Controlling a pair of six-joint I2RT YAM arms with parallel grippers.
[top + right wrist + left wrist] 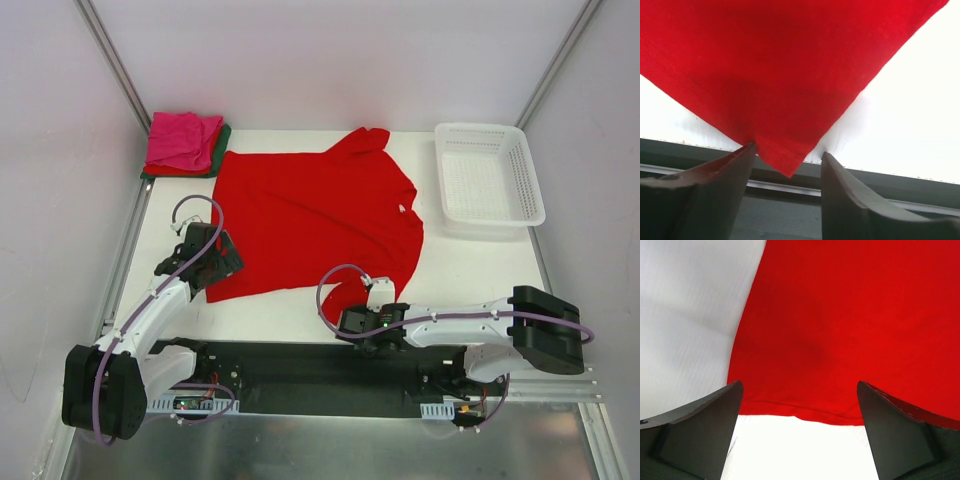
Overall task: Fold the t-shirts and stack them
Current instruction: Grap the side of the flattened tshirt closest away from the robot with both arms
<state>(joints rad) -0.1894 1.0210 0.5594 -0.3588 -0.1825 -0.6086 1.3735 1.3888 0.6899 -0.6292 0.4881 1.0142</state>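
Note:
A large bright red t-shirt [310, 215] lies spread flat on the white table. At the back left sits a folded stack [185, 145] with a magenta pink shirt on top and red and dark green edges below it. My left gripper [225, 262] is open at the shirt's near left corner, and its jaws [800, 385] frame the hem [805, 412] without touching it. My right gripper [352, 320] is at the near right corner. Its jaws [787, 152] straddle the red corner tip [785, 160], which hangs over the table's front edge. The left finger touches the cloth and a gap remains on the right.
A white plastic lattice basket [490, 170] stands at the back right. A dark rail [865, 185] runs below the table's front edge under the right gripper. Pale walls close in the left, right and back sides.

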